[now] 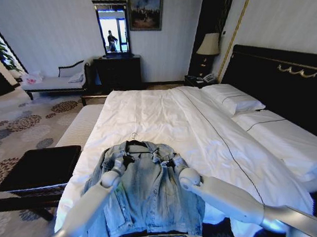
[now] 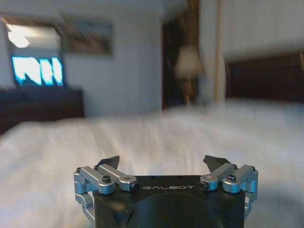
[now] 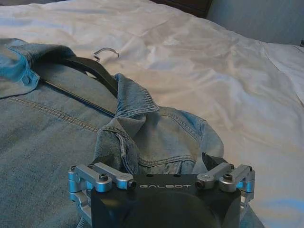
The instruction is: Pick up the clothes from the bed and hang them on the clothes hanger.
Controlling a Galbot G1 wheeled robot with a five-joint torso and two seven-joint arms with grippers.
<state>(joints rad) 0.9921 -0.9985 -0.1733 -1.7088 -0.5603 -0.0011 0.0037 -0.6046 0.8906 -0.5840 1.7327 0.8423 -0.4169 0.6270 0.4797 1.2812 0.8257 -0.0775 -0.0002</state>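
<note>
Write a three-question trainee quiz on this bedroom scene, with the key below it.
1. True or false: the thin black coat hanger lies inside the collar of the faded light blue denim jacket.
2. The jacket lies on: A) the large white-sheeted bed; B) the dark padded bench; C) the carpet.
3. Fill in: the right gripper is at the jacket's ____.

Key: 1 true; 2 A; 3 shoulder.

You've got pale striped walls, a dark dresser under a mirror, a framed painting, an unlit bedside lamp, a chaise far left, patterned carpet, and a dark bench.
</note>
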